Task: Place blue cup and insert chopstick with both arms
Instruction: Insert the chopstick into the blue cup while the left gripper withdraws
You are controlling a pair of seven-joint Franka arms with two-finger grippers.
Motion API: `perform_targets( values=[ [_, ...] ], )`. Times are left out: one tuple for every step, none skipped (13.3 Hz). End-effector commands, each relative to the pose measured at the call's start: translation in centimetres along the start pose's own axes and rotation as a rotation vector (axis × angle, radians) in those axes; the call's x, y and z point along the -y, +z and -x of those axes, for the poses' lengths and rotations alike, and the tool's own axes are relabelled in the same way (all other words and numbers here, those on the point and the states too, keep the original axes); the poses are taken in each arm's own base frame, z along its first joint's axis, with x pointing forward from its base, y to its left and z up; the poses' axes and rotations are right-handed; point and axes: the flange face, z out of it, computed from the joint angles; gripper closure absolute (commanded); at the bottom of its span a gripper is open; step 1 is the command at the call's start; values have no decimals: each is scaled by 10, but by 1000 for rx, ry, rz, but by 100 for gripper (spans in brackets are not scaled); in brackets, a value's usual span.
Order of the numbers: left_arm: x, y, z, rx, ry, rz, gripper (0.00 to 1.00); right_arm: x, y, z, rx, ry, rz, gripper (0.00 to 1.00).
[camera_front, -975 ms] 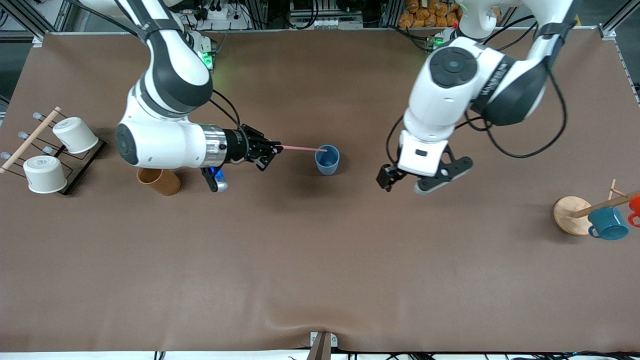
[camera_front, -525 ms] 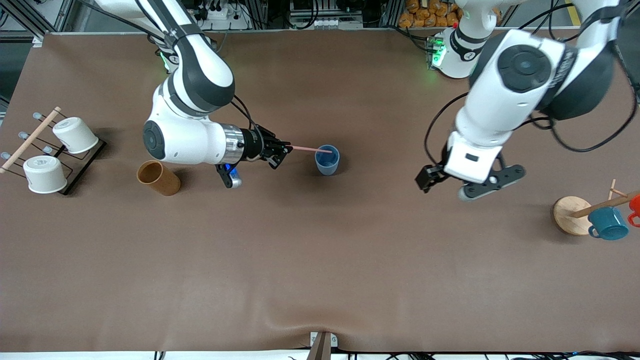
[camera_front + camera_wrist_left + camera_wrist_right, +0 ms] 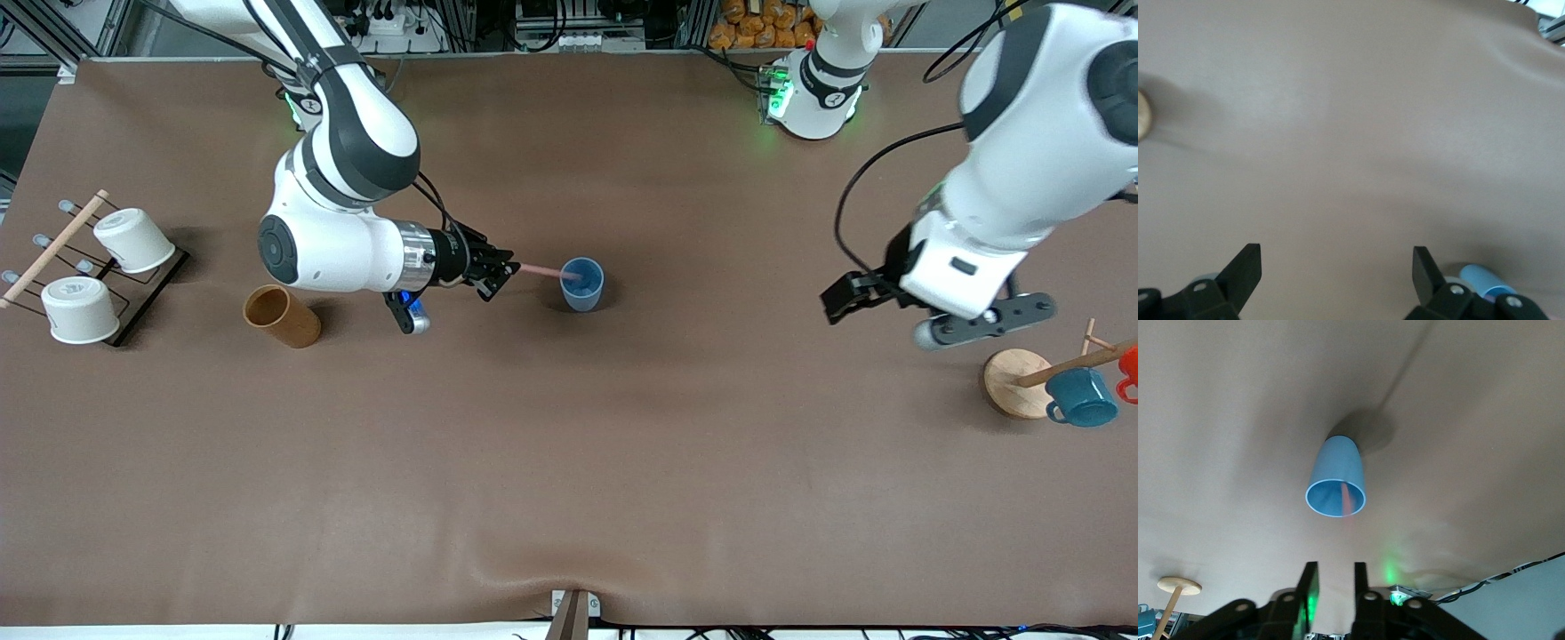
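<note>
Right gripper (image 3: 492, 272) fingers part, releasing chopstick (image 3: 542, 270) into blue cup (image 3: 582, 284) ahead; left gripper (image 3: 876, 311) moves away open.

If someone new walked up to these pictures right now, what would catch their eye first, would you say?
Probably the blue cup standing alone mid-table, with the pink chopstick slanting into it from the right claw, whose fingers show a narrow gap. Next, the left claw, open and holding nothing, hangs over bare table near the wooden mug rack with its teal mug at the left arm's end.
</note>
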Motion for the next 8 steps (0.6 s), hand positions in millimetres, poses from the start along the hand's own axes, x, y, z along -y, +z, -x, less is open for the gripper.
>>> perform_targets(
  values=[
    [37, -24, 4, 18, 62, 3, 0, -5, 1, 7, -20, 28, -5, 0],
    [53, -27, 1, 29, 94, 0, 0, -4, 0, 7, -19, 29, -4, 0],
    [67, -31, 0, 36, 118, -6, 0, -3, -8, 7, -17, 38, -12, 0],
    [79, -38, 0, 29, 132, -9, 0, -2, -17, 10, -16, 58, -25, 0],
    [89, -42, 2, 45, 148, -21, 0, 2, -33, 12, -8, 66, -31, 0],
    [98, -46, 6, 56, 144, -29, 0, 2, -57, 6, 13, 72, -11, 0],
    [103, -51, 10, 57, 136, -34, 0, 1, -86, -5, 13, 72, 8, 0],
    [109, -54, 14, 57, 129, -39, 0, -4, -114, -17, -6, 71, 33, 0]
  ],
)
